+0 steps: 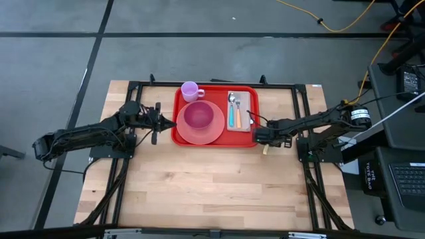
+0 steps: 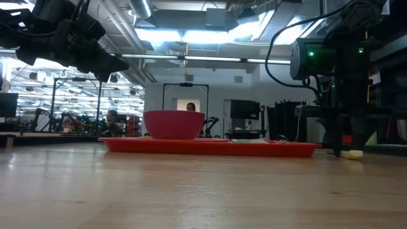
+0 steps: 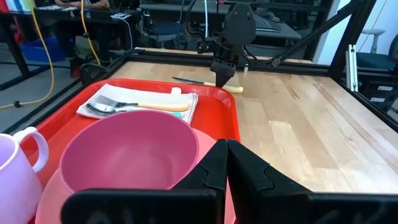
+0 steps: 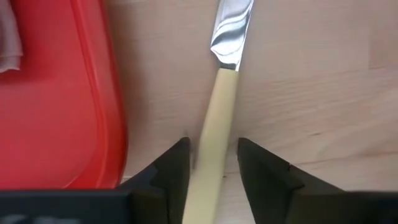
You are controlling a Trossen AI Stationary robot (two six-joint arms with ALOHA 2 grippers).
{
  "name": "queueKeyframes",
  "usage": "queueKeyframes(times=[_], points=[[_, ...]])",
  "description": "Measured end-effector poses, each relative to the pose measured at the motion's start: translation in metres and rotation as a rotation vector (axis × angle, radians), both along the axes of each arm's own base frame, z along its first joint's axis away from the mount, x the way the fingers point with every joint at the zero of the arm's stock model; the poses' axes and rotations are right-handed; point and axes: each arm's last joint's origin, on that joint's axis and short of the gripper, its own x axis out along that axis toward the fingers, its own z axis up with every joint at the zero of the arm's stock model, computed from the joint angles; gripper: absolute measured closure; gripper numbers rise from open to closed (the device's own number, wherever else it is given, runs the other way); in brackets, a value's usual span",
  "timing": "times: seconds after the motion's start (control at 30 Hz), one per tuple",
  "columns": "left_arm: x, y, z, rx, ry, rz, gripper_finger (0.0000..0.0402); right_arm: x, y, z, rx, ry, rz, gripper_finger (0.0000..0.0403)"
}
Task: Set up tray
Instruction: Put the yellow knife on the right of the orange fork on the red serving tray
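Observation:
The red tray (image 1: 216, 136) lies mid-table. It holds a pink bowl (image 1: 198, 117) on a salmon plate, a lilac mug (image 1: 190, 90), and a napkin (image 1: 240, 99) with a spoon and fork. A knife with a cream handle (image 4: 217, 118) lies flat on the wood just right of the tray, its blade pointing to the far edge. My right gripper (image 4: 213, 149) points down over the handle. It is open, one finger on each side with narrow gaps. My left gripper (image 3: 226, 144) is shut and hovers left of the tray (image 1: 157, 123).
The knife's handle end (image 1: 265, 150) sticks out past my right gripper toward the near edge. Black frame rails run along both table sides. Bare wood spreads across the near half of the table (image 1: 212, 189). Cables and a desk stand beyond the right edge.

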Motion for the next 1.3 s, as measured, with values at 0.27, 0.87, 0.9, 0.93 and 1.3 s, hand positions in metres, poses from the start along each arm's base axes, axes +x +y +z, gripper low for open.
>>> queueKeyframes(times=[0.27,0.87,0.9,0.93,1.3], points=[[0.000,0.000,0.000,-0.002,0.004,0.000,0.0397,-0.001,0.000,0.000,-0.002,0.005,-0.004,0.0325],[0.000,0.000,-0.001,-0.009,0.012,0.001,0.0398,-0.009,0.003,0.014,0.003,-0.027,0.043,0.0340],[0.000,0.000,-0.001,-0.009,0.012,0.001,0.0397,-0.010,0.003,0.017,0.000,-0.041,0.049,0.0340],[0.000,0.000,-0.001,-0.009,0.012,0.000,0.0397,-0.012,0.003,0.021,-0.008,-0.043,0.060,0.0340],[0.000,0.000,-0.001,-0.007,0.011,0.000,0.0398,-0.026,0.021,0.051,-0.160,-0.130,0.397,0.0340]])
